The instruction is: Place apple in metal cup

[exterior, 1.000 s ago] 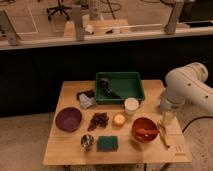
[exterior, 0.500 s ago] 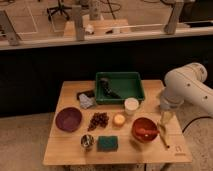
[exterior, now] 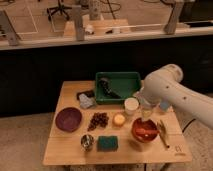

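Wooden table (exterior: 65,150), apple (exterior: 119,119) mid-table, metal cup (exterior: 87,142) near front edge, gripper (exterior: 146,114) above red bowl (exterior: 141,132), state unclear

Nothing legible anywhere. There is only a small dark printed mark (exterior: 176,148) on the front right corner of the table (exterior: 65,150) — too small to make out. The gripper (exterior: 141,106) hangs over the table's right end.
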You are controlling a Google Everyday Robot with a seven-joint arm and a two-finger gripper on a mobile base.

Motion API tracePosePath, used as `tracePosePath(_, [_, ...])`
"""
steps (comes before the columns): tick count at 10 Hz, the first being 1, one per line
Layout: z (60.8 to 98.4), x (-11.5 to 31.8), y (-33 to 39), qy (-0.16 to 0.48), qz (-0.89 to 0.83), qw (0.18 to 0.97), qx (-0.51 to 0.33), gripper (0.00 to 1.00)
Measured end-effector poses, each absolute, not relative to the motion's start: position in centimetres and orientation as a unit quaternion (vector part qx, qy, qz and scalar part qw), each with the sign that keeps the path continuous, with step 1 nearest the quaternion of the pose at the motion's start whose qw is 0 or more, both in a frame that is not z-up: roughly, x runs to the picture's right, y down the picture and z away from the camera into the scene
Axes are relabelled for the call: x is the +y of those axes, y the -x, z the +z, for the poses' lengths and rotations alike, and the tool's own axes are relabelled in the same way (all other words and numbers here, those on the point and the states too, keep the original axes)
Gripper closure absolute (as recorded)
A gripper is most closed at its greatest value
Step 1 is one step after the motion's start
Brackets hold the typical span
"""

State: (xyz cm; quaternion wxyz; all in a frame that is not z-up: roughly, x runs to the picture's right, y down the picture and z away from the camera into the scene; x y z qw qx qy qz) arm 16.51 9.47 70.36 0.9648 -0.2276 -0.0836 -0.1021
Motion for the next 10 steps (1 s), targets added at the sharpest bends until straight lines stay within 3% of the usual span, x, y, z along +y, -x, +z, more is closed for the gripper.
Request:
tracePosePath(6, [70.9,9.9,-16.0,0.228,-0.114,0.963,-0.086,0.20])
tracePosePath(10, [76.1,14.0,-13.2,0.242,-0.148,0.953,-0.108,0.20])
